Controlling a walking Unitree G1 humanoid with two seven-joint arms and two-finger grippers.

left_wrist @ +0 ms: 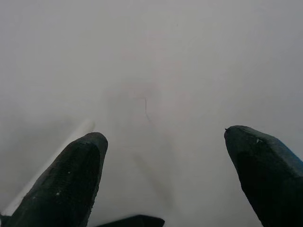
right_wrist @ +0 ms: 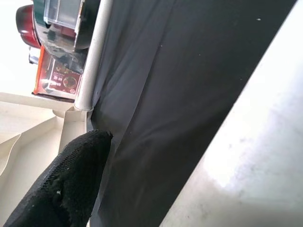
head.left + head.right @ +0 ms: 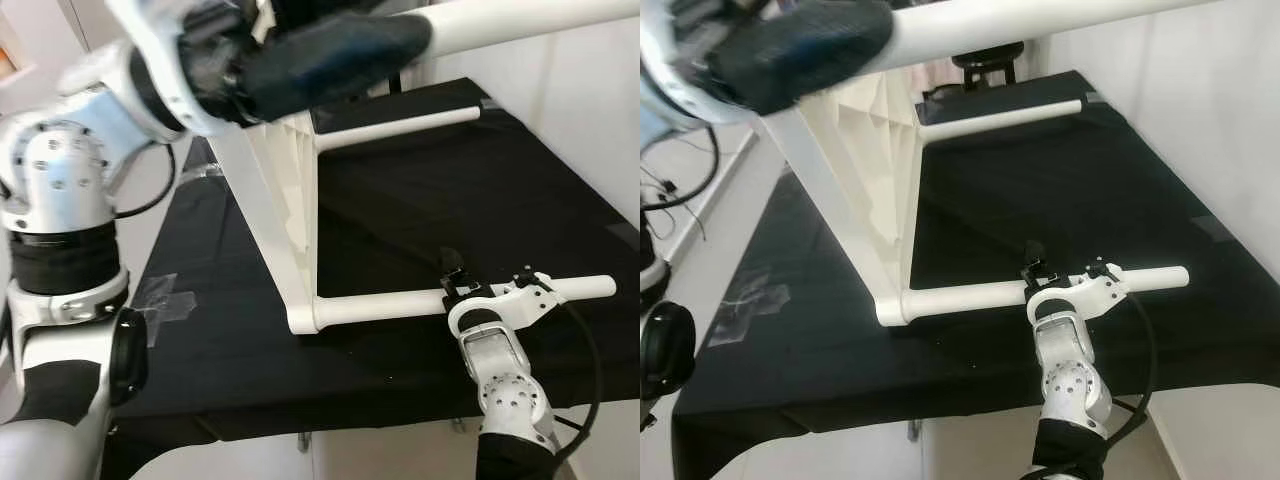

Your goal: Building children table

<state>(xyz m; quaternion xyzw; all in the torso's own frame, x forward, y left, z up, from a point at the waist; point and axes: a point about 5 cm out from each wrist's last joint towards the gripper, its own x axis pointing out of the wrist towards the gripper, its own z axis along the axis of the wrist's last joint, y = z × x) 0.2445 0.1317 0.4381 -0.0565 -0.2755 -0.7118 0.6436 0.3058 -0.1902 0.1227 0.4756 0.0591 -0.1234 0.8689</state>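
On the black-covered table [image 3: 200, 340], the white frame [image 3: 285, 215] stands on edge. The right gripper [image 3: 462, 283] holds its lower leg [image 3: 385, 306]; the left gripper [image 3: 330, 50] moves free near the upper leg [image 3: 530, 20]. Uneven pulling could tip the frame.

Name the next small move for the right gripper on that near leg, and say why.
Probably hold steady and press the near leg inward toward the tabletop. The right gripper sits around the leg on the black cloth, while the left gripper moves free near the upper leg.
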